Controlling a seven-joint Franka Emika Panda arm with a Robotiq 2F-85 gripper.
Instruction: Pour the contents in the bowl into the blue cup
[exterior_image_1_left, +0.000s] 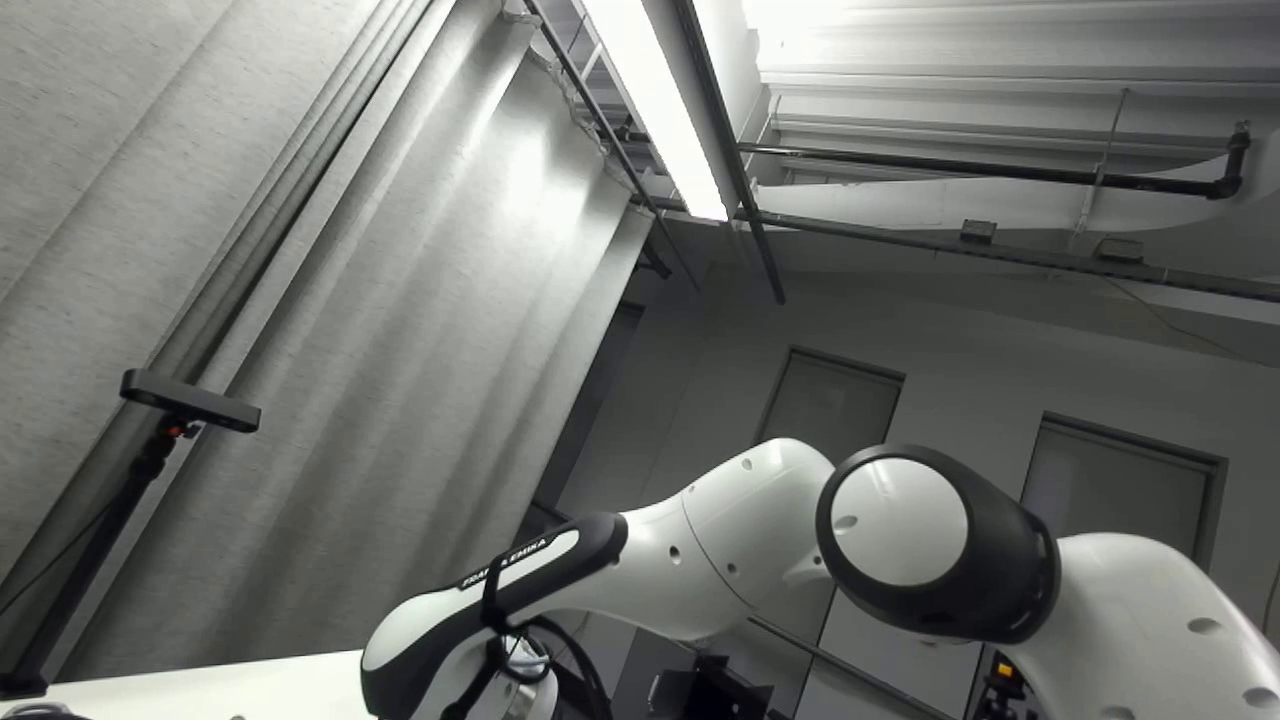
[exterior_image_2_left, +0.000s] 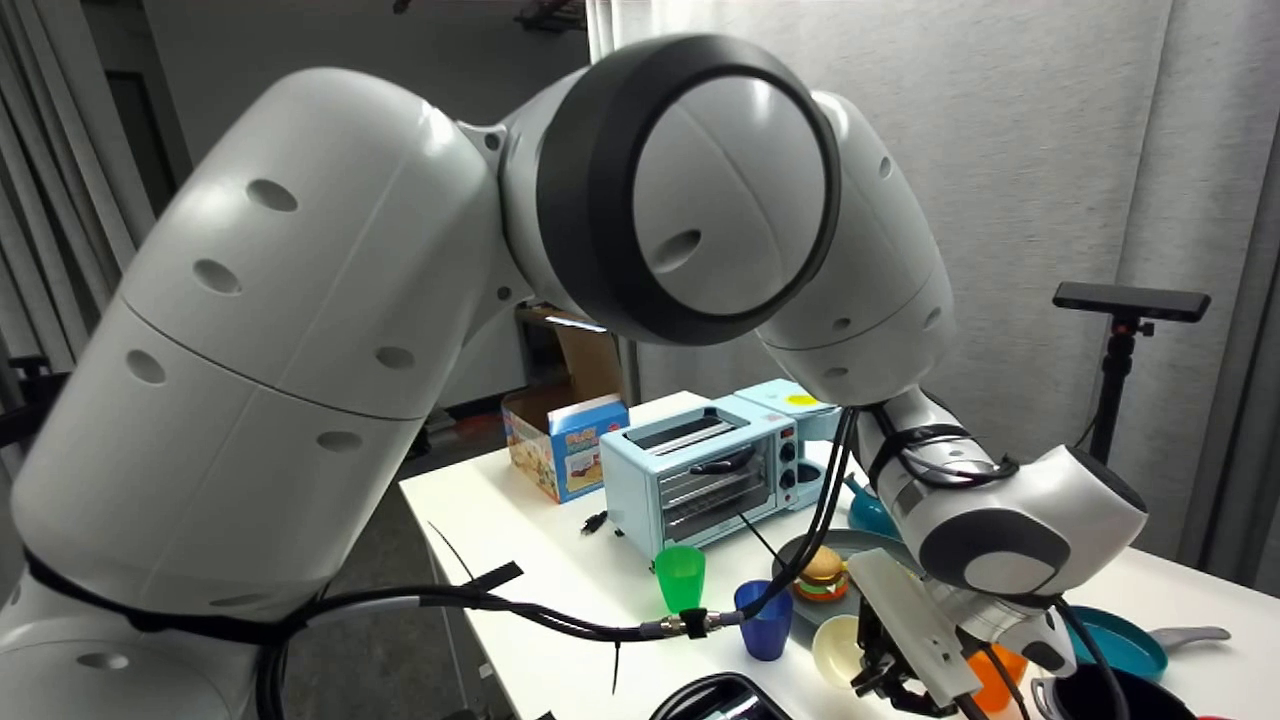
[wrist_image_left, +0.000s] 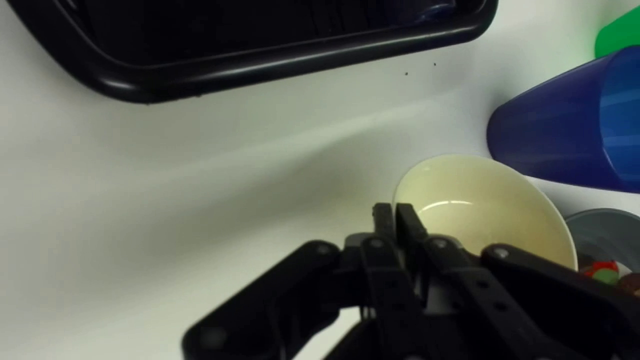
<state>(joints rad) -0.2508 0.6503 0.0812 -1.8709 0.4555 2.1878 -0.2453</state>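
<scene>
Crossing the lower right of an exterior view: white robot arm. In an exterior view, lower right: cream bowl, blue cup to its left. Wrist view, lower centre: gripper, jaws closed on bowl's rim.

Ceiling lamp glares, blown out to white; pale sheen lies on curtain; far wall dim grey. Table bright, floor beyond its edge near-dark. Arm shows glossy highlights. Wrist view: broad soft shadow slants across table, curved glint inside bowl, gripper slightly out of focus.
</scene>
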